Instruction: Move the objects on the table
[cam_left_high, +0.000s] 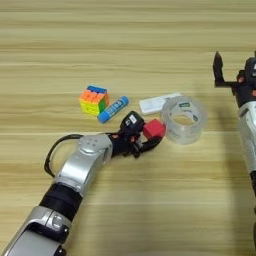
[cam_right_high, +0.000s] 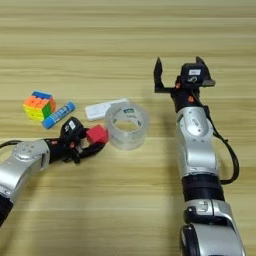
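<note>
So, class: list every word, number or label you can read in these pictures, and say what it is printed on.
None can be read.
Label inside the clear tape roll: too blurred.
White sticker on the left gripper: too small.
White sticker on the right gripper: too small.

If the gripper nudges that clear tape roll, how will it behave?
The clear tape roll lies flat on its side on the wooden table, so it would probably slide rather than roll. It looks hollow and thin-walled, likely light. Its smooth plastic may slip in a gripper's grasp.
</note>
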